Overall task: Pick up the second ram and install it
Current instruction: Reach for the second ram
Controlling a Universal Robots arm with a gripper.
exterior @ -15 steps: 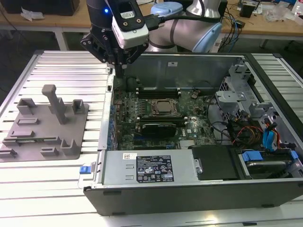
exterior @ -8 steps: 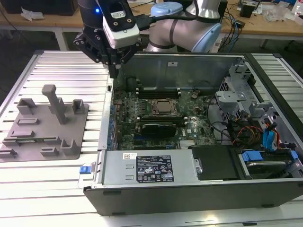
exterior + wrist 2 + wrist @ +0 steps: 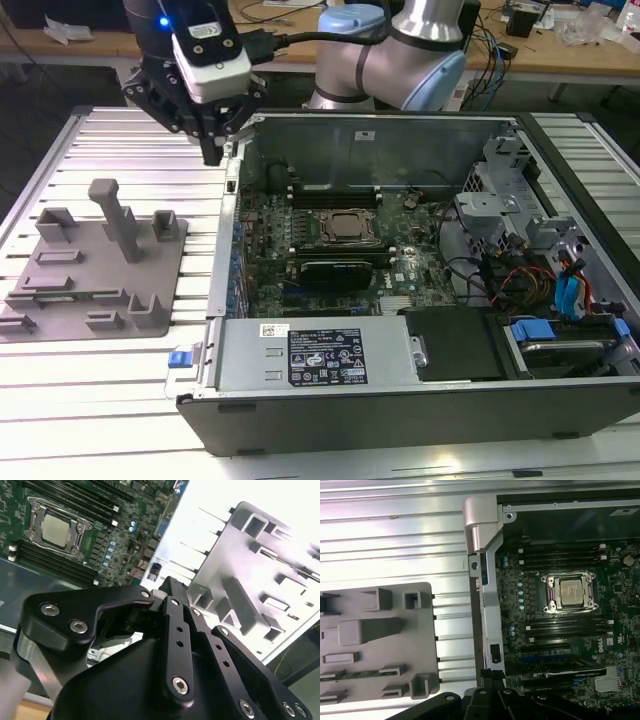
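Fingers pressed together on nothing, the gripper hangs over the desk between case and grey plate, whose slot holds the second ram ready for grasping.

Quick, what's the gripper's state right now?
Gripper: looks closed, with nothing visible between its fingers.

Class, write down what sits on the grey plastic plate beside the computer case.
On the grey plate stand upright posts; a thin green ram strip lies along one slot. Its underside is hidden.
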